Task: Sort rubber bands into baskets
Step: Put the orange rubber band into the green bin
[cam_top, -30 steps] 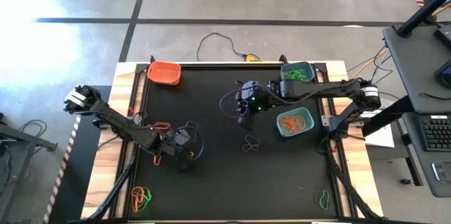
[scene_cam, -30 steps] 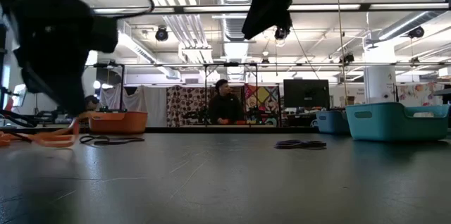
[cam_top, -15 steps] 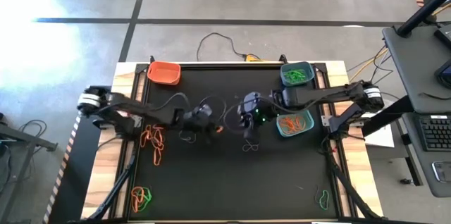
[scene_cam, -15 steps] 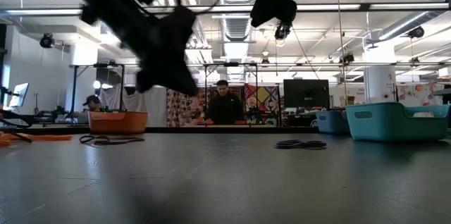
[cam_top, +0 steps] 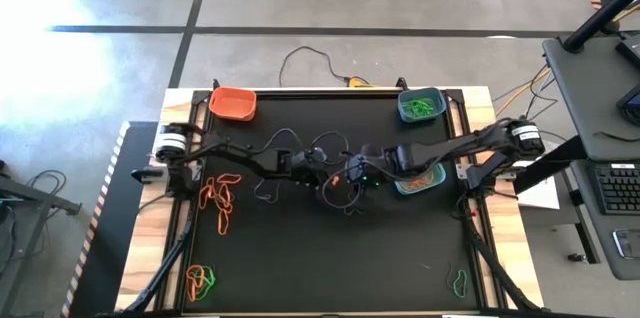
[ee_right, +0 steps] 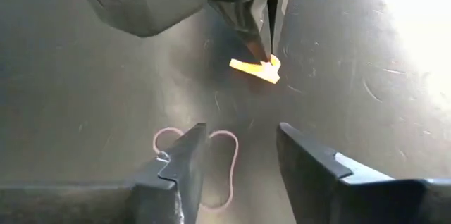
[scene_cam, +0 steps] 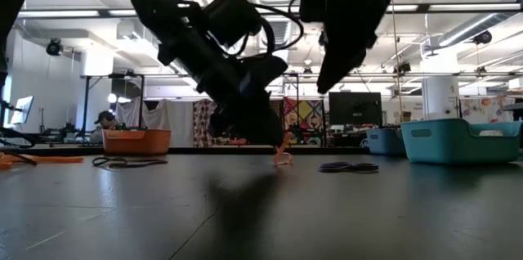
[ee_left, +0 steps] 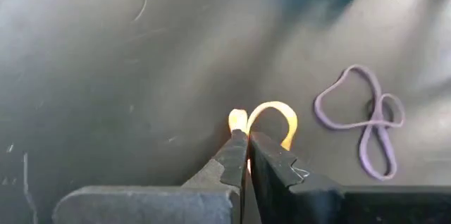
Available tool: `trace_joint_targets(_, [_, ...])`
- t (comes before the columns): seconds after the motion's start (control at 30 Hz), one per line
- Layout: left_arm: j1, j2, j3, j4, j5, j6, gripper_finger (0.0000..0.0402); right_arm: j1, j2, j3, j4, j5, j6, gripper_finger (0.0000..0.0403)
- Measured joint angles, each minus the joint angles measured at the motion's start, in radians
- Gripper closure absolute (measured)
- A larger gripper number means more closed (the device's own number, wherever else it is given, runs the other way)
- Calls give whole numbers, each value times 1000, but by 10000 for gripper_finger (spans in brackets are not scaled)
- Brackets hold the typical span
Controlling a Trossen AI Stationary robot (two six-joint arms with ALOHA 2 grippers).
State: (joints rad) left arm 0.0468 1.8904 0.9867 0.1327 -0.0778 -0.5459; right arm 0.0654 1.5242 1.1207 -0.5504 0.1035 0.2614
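Observation:
My left gripper (cam_top: 336, 184) (ee_left: 246, 143) is shut on one orange rubber band (ee_left: 271, 115) near the table's middle. It also shows low in the low view (scene_cam: 278, 147). My right gripper (cam_top: 353, 192) (ee_right: 239, 150) is open and empty just right of it. Its fingers stand above either side of a dark rubber band (ee_right: 211, 155) (ee_left: 366, 118) that lies flat on the table (scene_cam: 349, 167). The orange basket (cam_top: 233, 102) stands at the far left. The blue basket (cam_top: 420, 105) holds green bands. The teal basket (cam_top: 425, 183) holds orange bands. My left gripper pinches the orange band's near side (ee_left: 241, 127) between its two fingertips (ee_right: 262, 53). The fingers slant down from the table's left. The loop (scene_cam: 283, 159) hangs from the tips, low over the table. Whether it touches the table I cannot tell.
Several orange bands (cam_top: 220, 198) lie at the table's left edge. An orange and green bunch (cam_top: 200, 280) lies at the near left and a green band (cam_top: 458, 281) at the near right. The two arms are close together at mid-table.
My left gripper has swung from the table's near left toward the right, to mid-table, and come down low with the orange band in its tips. My right gripper has come down and toward the near edge, over the dark band.

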Motion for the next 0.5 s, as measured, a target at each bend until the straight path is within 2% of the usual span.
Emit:
trace_joint_targets(0.13, [1,-5,0,-53,10,-1,401,0,0,-97,171,1,9,222])
trace_joint_targets(0.3, [-8,-5,-2,-106,87,14,401,0,3,-188,388,1,-4,202])
trace_joint_targets(0.5, [-10,-2,-8,-106,98,24,401,-11,120,-209,560,-47,-55,183])
